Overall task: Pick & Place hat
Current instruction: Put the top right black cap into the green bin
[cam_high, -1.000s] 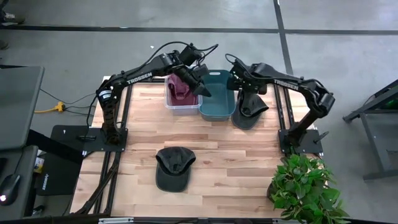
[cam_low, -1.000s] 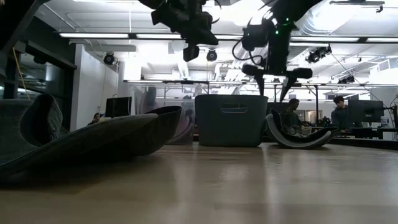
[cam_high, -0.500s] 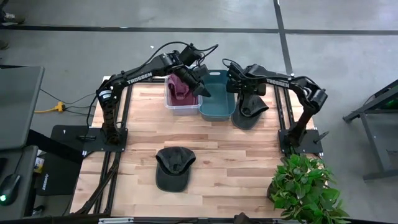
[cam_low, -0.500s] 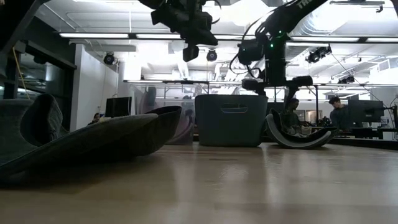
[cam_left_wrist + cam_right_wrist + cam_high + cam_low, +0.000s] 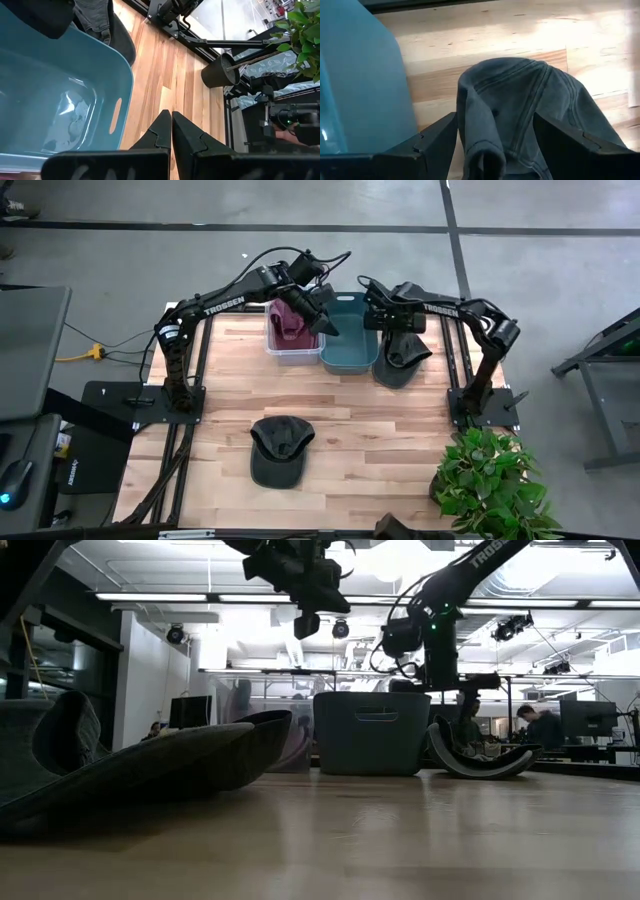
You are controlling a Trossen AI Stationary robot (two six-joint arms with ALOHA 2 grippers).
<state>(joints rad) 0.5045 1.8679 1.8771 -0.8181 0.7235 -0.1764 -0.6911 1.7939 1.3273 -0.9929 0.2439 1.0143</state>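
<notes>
The desk is showing pale, striped butcher-block wood in honey and tan bands. A dark charcoal-grey cap is lying near its front, and a second cap of the same faded grey, with lighter stitched seams showing in the right wrist view, is sitting beside the teal bin. The clear bin next to it is holding a maroon hat. Both arms are showing black, with white lettering along them. The left hand and right hand are appearing matte black. A green leafy plant is standing in a black pot. The floor is looking grey with dark lines.
</notes>
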